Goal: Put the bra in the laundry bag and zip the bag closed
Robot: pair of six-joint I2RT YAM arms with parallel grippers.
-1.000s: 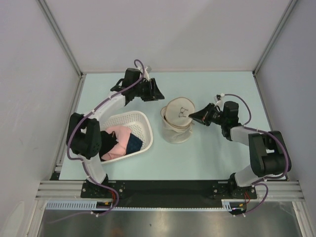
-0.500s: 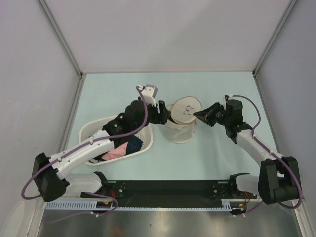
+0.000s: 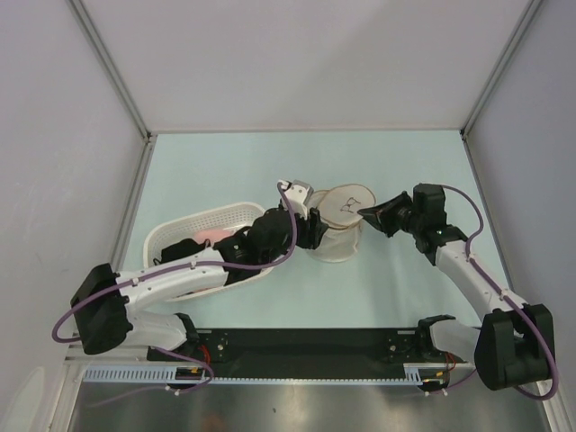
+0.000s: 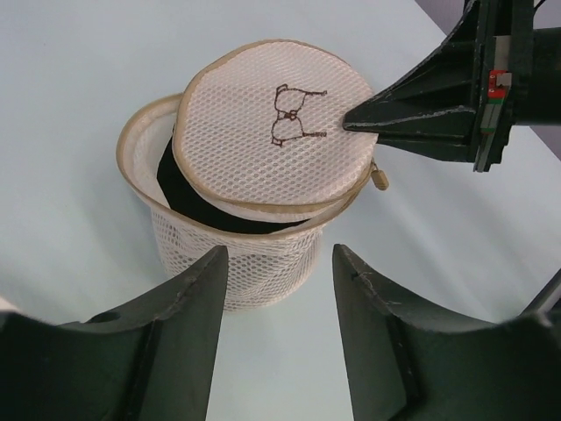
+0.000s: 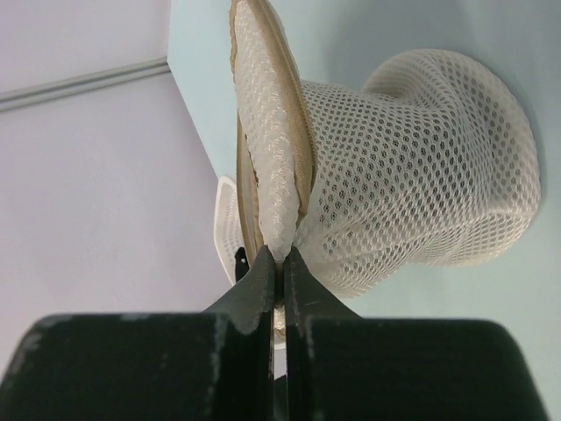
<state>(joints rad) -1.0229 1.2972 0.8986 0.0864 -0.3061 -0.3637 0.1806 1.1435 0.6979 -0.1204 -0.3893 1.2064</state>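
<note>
The bra (image 4: 188, 200) sits in the bag (image 4: 245, 281); we have only zipping left. Our right gripper (image 5: 279, 260) pinches the lid (image 4: 272, 132), and our left gripper (image 4: 277, 254) gapes empty.

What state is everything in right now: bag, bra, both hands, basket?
laundry bag: upright, unzipped, lid tilted up over the opening
bra: inside the bag, black fabric showing through the gap
left hand: open, in front of the bag, holding nothing
right hand: shut on the lid's rim
basket: on the table, pink garment inside
</note>
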